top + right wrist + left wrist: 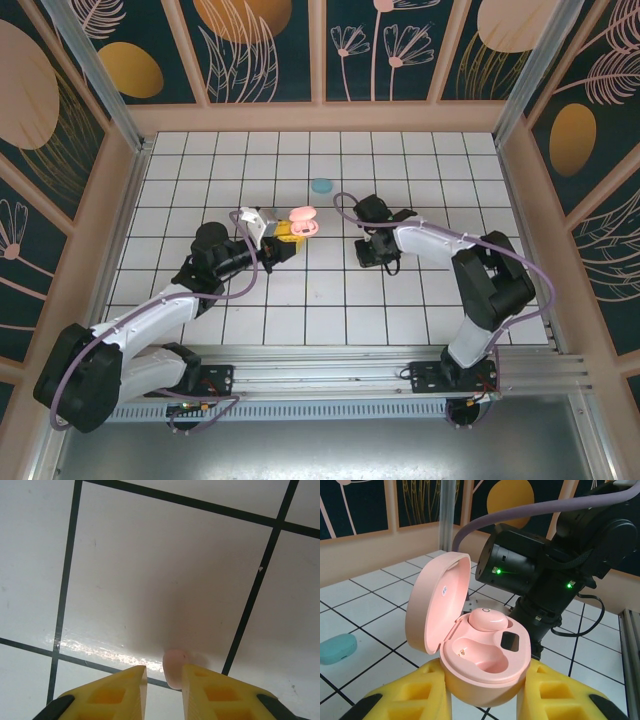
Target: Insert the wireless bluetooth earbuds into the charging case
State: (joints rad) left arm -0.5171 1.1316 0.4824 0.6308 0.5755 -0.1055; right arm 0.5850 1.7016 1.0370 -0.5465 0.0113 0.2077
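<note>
My left gripper (485, 692) is shut on the pink charging case (485, 665), holding its body between the yellow fingers (415, 695). The lid stands open to the left. One pale pink earbud (487, 618) sits in the far slot, and the near slot is bare. In the top view the case (303, 220) hangs over the table's middle. My right gripper (164, 680) points down at the tiles, open. A second pale pink earbud (172, 667) lies between its fingers, against the right one and apart from the left. The teal earbuds are out of view.
A shut teal case (322, 185) lies on the white tiled table (430, 170) behind the pink case, also at the left of the left wrist view (337, 647). The right arm's black wrist (535, 575) stands close behind the held case.
</note>
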